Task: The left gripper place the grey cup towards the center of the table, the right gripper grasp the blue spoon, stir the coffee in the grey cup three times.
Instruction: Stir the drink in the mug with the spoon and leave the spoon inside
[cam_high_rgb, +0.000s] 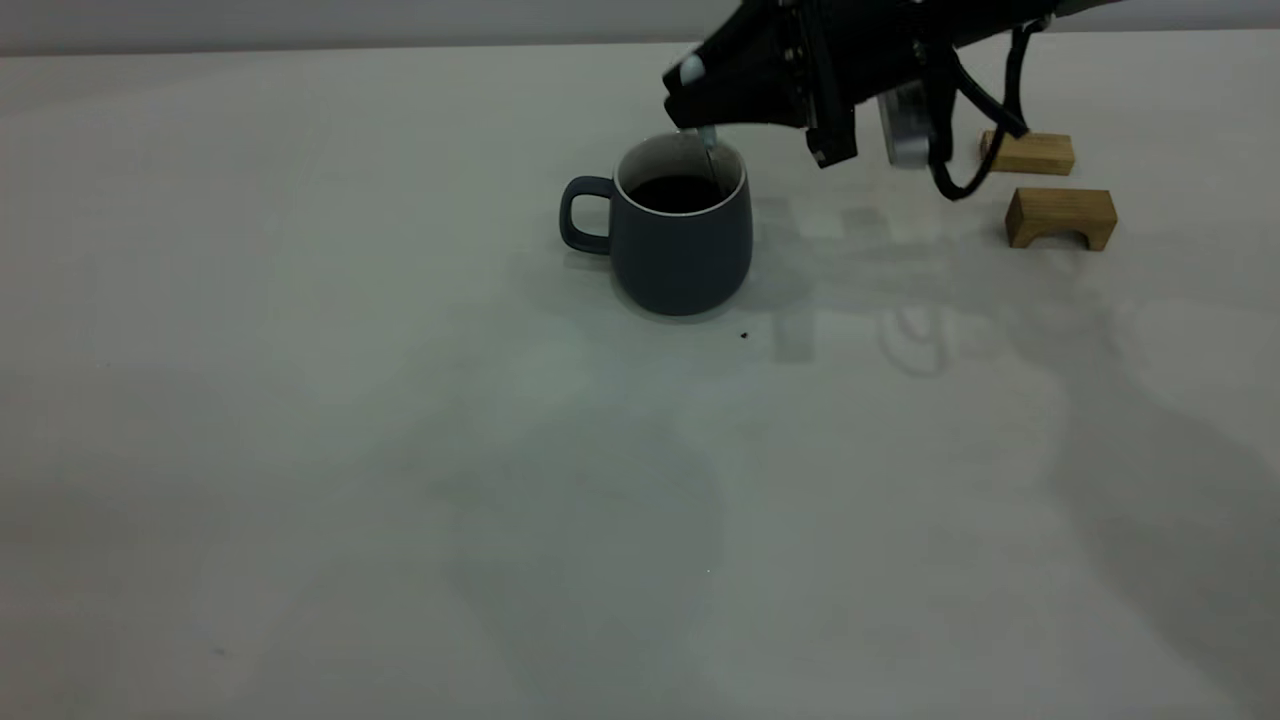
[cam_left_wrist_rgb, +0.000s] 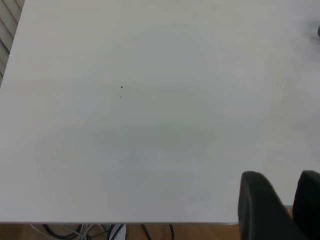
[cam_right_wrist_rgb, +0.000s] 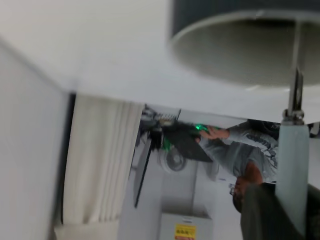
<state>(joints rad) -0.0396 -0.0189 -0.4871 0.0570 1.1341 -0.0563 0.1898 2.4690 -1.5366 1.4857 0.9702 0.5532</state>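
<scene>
Near the middle of the off-white bench (cam_high_rgb: 300, 480), slightly toward the far edge: one grey cup (cam_high_rgb: 680, 250), upright, loop handle pointing to the exterior view's left, white inside, holding one round pool of dark coffee (cam_high_rgb: 678, 193); directly above the cup's far rim, one right gripper (cam_high_rgb: 700, 95), black, clenched on one blue spoon (cam_high_rgb: 708, 145), pale handle tip poking out near the fingers, thin metal stem slanting down inside the rim toward the coffee; bowl of the spoon hidden, so cannot tell whether dipped in the liquid. In the right wrist view, same spoon (cam_right_wrist_rgb: 292, 170) with stem running toward the cup's open mouth (cam_right_wrist_rgb: 240, 55); a person in a grey sleeve far in the background. Left gripper (cam_left_wrist_rgb: 285, 210) seen only in its own wrist view, well apart from the cup, over a bare stretch of bench near its edge, two dark fingers parted, holding nothing. To the exterior view's right of the cup, well apart: two wooden blocks (cam_high_rgb: 1060, 215); one tiny dark speck (cam_high_rgb: 744, 335) just in front of the cup. Risks, as judgement: stem scraping or pushing the rim, sliding or tipping the unheld cup; too wide or fast a circle slopping coffee over the rim; thin handle twisting or slipping in the grasp.
</scene>
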